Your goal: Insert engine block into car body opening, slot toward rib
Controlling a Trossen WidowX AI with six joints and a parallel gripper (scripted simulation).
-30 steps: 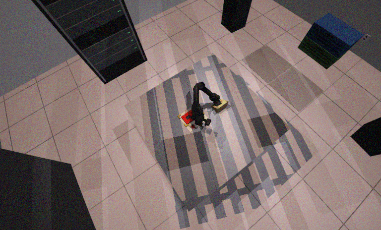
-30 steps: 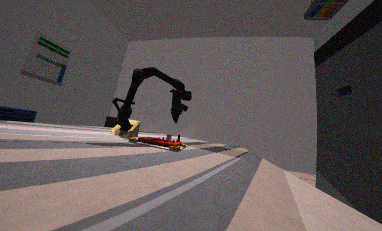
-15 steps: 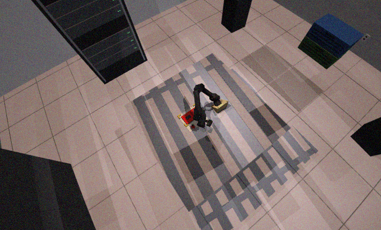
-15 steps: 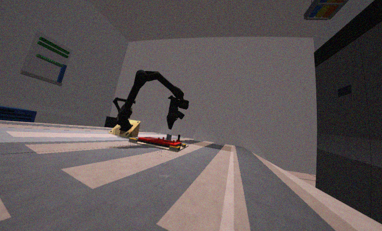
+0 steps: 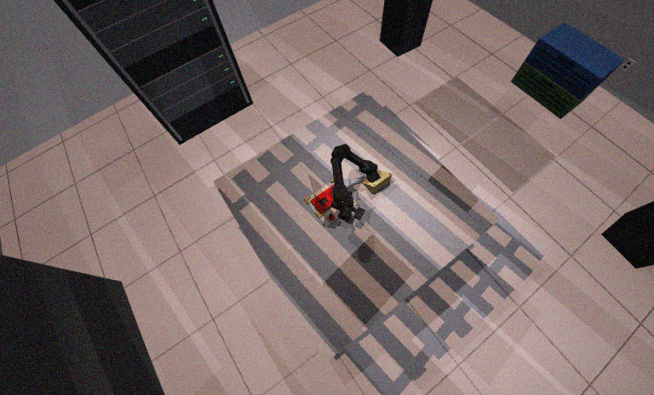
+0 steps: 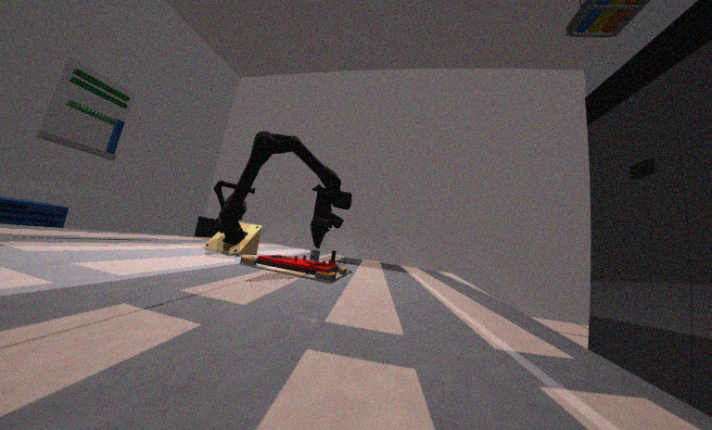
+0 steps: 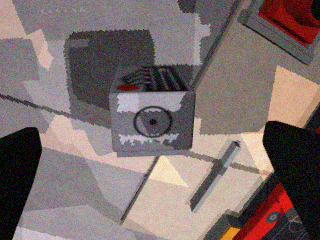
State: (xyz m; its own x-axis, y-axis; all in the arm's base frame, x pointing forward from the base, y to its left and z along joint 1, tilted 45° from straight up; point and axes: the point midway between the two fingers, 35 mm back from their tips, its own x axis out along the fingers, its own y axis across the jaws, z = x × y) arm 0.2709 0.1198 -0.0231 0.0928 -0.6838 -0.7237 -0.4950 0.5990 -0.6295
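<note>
The grey engine block [image 7: 152, 120] [image 6: 314, 255] stands on the floor, with a round mark on the face turned toward the wrist camera. My gripper [image 7: 155, 135] [image 6: 317, 242] [image 5: 351, 213] is open wide and empty; it hangs straight over the block with a finger on each side, not touching it. The red car body [image 5: 323, 198] [image 6: 291, 263] on its orange-edged board lies just beside the block; in the wrist view a corner of the red car body [image 7: 270, 227] shows at the lower right. Its opening and rib are not visible to me.
A thin grey rod [image 7: 215, 175] lies beside the block. A red part in a grey frame [image 7: 294, 0] sits at the upper right. The arm's tan base [image 5: 377, 181] [image 6: 235, 242] stands close by. A server rack [image 5: 158, 58], black pillar [image 5: 406, 17] and blue-green crate [image 5: 566, 68] stand far off.
</note>
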